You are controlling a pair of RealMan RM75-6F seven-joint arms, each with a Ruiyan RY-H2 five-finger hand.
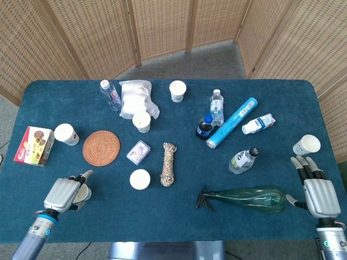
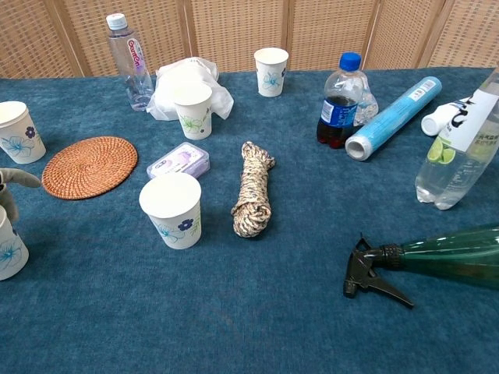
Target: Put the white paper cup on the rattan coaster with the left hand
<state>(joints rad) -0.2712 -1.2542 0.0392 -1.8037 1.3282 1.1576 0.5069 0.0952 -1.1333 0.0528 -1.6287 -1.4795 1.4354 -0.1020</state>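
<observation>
The rattan coaster [image 1: 101,146] [image 2: 90,166] lies flat at the left of the blue table. Below and left of it stands a white paper cup [image 1: 84,193] [image 2: 9,248] with a blue flower print, near the table's front edge. My left hand [image 1: 64,195] is up against this cup from the left, its fingers [image 2: 19,178] curved over and around the rim. The hand hides most of the cup in the head view, and whether the grip is closed does not show. My right hand [image 1: 317,192] is held above the table at the front right, fingers spread, holding nothing.
Several more paper cups stand about: one [image 1: 65,134] left of the coaster, one [image 1: 139,179] [image 2: 172,209] to its lower right. A purple box [image 1: 139,151], a rope bundle [image 1: 169,162], bottles, a blue roll and a green spray bottle [image 1: 246,199] lie further right.
</observation>
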